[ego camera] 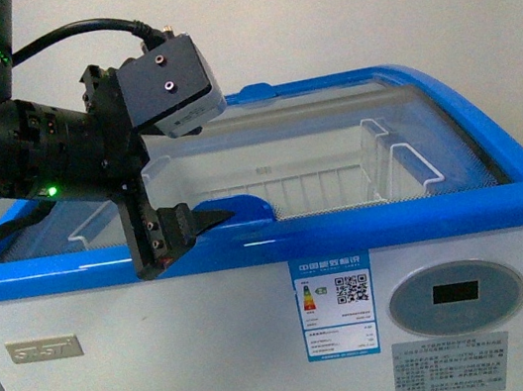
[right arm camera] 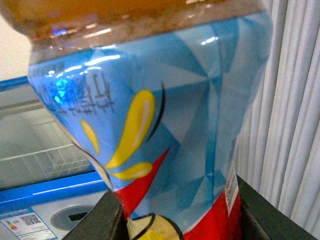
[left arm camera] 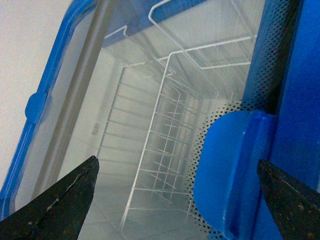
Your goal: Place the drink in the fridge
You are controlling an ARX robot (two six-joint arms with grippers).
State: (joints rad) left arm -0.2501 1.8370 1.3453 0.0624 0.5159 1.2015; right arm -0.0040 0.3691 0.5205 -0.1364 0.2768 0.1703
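Observation:
The fridge (ego camera: 218,353) is a white chest freezer with a blue rim and a curved glass top. A white wire basket (ego camera: 340,182) hangs inside. My left gripper (ego camera: 208,221) is open at the front rim, with its fingers on either side of the blue lid handle (ego camera: 244,208). In the left wrist view the left gripper (left arm camera: 175,200) has that handle (left arm camera: 230,170) between its black fingertips (left arm camera: 60,205), and the basket (left arm camera: 165,150) lies beyond. My right gripper (right arm camera: 180,222) is shut on the drink (right arm camera: 160,115), a bottle of amber liquid with a blue, yellow and red label.
The fridge front carries an energy label (ego camera: 336,305) and a round grey control panel (ego camera: 456,295). In the right wrist view the fridge (right arm camera: 45,192) stands behind the drink, and a pale curtain (right arm camera: 295,100) hangs close beside it. A white wall is behind the fridge.

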